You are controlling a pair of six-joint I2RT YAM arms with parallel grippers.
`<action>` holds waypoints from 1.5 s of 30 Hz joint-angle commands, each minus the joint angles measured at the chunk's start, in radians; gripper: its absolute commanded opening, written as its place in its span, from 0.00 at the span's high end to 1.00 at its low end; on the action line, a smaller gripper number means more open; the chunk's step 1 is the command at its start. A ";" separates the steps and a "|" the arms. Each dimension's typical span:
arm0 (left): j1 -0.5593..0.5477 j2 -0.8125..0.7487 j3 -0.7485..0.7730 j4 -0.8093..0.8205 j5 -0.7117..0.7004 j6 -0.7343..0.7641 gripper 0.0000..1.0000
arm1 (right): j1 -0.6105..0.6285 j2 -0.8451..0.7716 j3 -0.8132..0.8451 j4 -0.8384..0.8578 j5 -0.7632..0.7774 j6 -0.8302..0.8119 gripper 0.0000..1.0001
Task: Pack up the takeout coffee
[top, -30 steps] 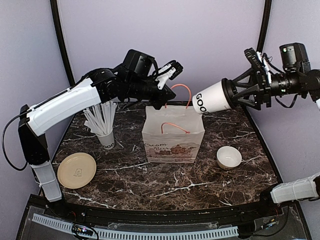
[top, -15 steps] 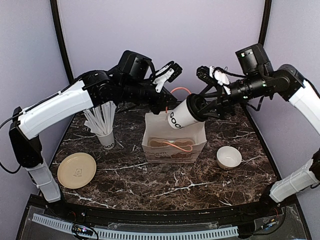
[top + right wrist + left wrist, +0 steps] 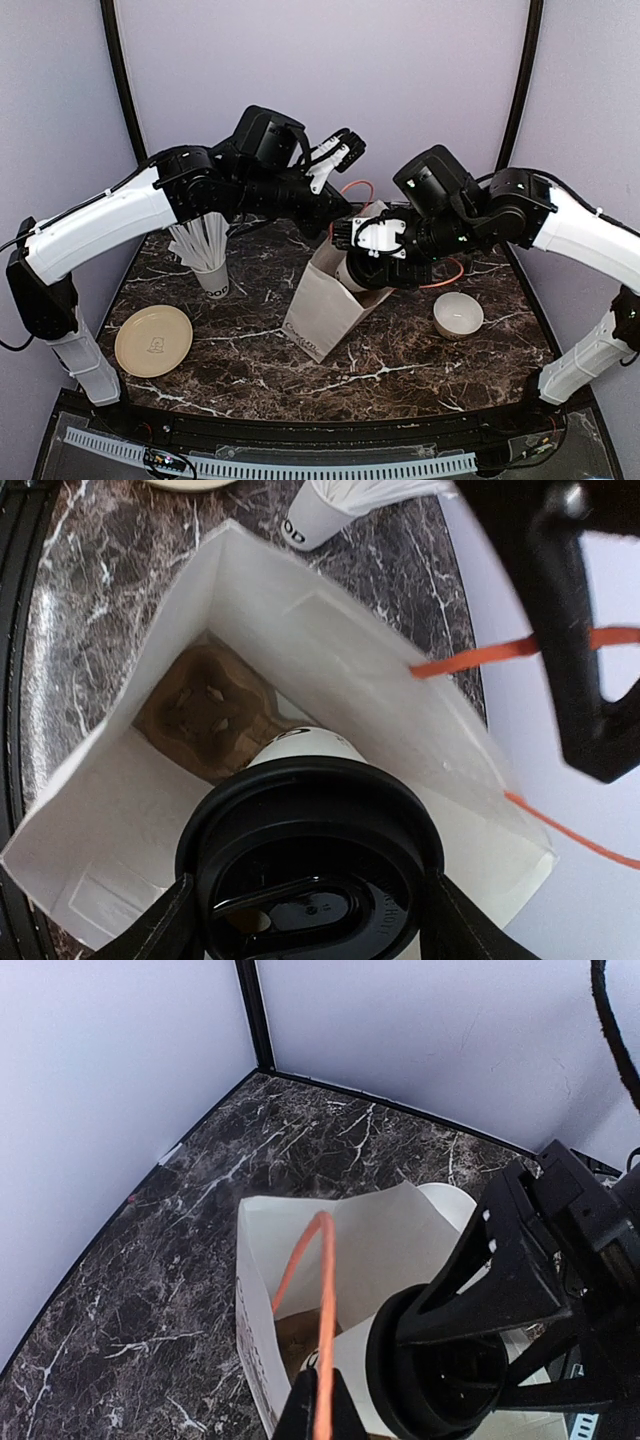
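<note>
Overhead camera surveys the table [image 3: 400,365]; both wrist cameras (very close) look, apparently downward, into the bag [image 3: 322,300].

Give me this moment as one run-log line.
left hand: shut on bag handle | right hand: grips coffee cup, partly inside bag | bag: tilted

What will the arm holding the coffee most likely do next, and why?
Probably lower the coffee cup deeper, toward the cardboard holder at the bottom of the bag. The right gripper has the lidded cup only just inside the bag's mouth, above that holder, while the left gripper pinches the orange handle. Letting go now would likely drop it.
</note>
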 commanded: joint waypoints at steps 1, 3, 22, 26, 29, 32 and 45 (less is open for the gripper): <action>-0.006 -0.037 -0.017 -0.002 -0.058 0.035 1.00 | 0.004 -0.064 -0.028 0.050 0.093 -0.033 0.49; -0.006 -0.036 -0.023 0.014 -0.062 0.078 1.00 | 0.002 -0.078 -0.022 0.055 0.079 -0.046 0.49; 0.059 -0.039 -0.094 0.240 -0.032 0.273 1.00 | 0.048 0.083 0.140 -0.037 -0.259 0.008 0.48; 0.059 -0.070 -0.154 0.271 0.004 0.267 1.00 | 0.061 0.118 0.191 -0.041 -0.289 0.023 0.48; 0.059 -0.100 -0.221 0.320 0.066 0.258 0.99 | 0.062 0.138 0.211 -0.029 -0.275 0.029 0.48; 0.059 -0.131 -0.258 0.347 0.122 0.235 0.89 | 0.062 0.168 0.255 -0.023 -0.278 0.045 0.48; 0.055 -0.278 -0.340 0.363 0.041 0.206 0.37 | 0.051 0.107 0.166 -0.001 -0.111 0.036 0.47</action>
